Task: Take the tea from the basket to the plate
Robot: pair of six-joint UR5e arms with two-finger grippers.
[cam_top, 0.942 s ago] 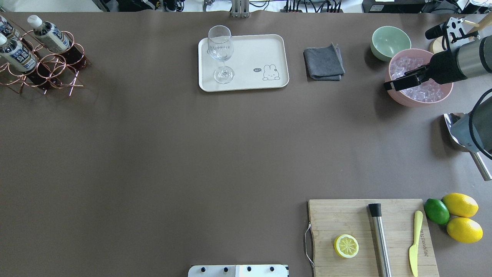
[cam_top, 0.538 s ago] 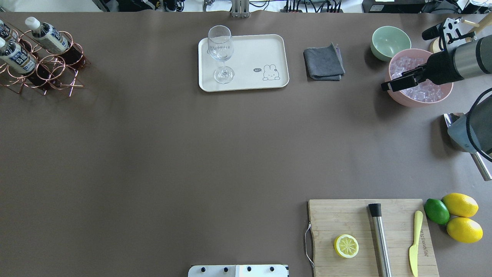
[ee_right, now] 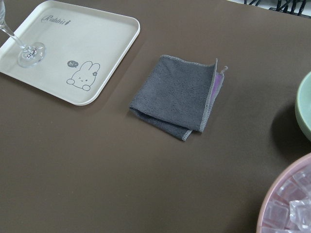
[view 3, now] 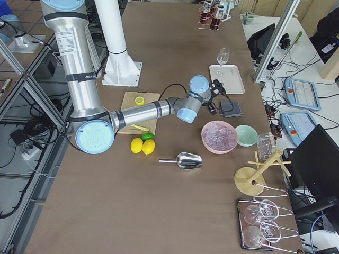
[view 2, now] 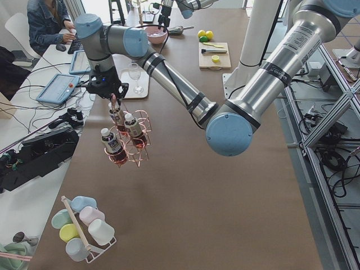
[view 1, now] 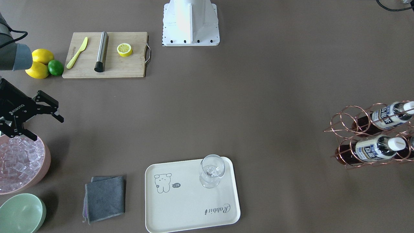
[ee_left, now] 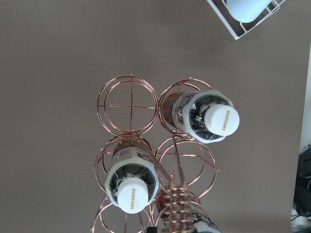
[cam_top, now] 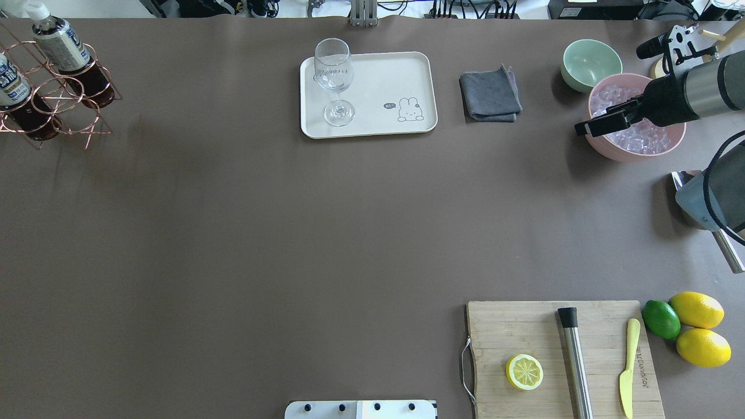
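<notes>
The copper wire basket (cam_top: 49,96) is at the table's far left corner and holds three tea bottles (cam_top: 58,41) with white caps. It also shows in the front view (view 1: 343,119) and the left side view (view 2: 132,140). The left wrist view looks straight down on two caps (ee_left: 209,116) and the coiled handle (ee_left: 177,208). My left gripper (view 2: 112,93) is at the top of that handle; it is shut on it. The cream plate (cam_top: 378,87) carries a wine glass (cam_top: 334,75). My right gripper (view 1: 47,127) is open and empty beside the pink ice bowl (cam_top: 634,150).
A grey cloth (cam_top: 490,96) lies right of the plate, with a green bowl (cam_top: 591,61) beyond it. A cutting board (cam_top: 506,331) with a lemon half, a metal muddler and a yellow knife sits near right, beside lemons (cam_top: 698,326). A cup rack (view 2: 84,228) stands at the left end.
The basket has shifted left and toward the far edge, and its bottles have swung more upright. The right gripper has drifted slightly left over the ice bowl's rim.
</notes>
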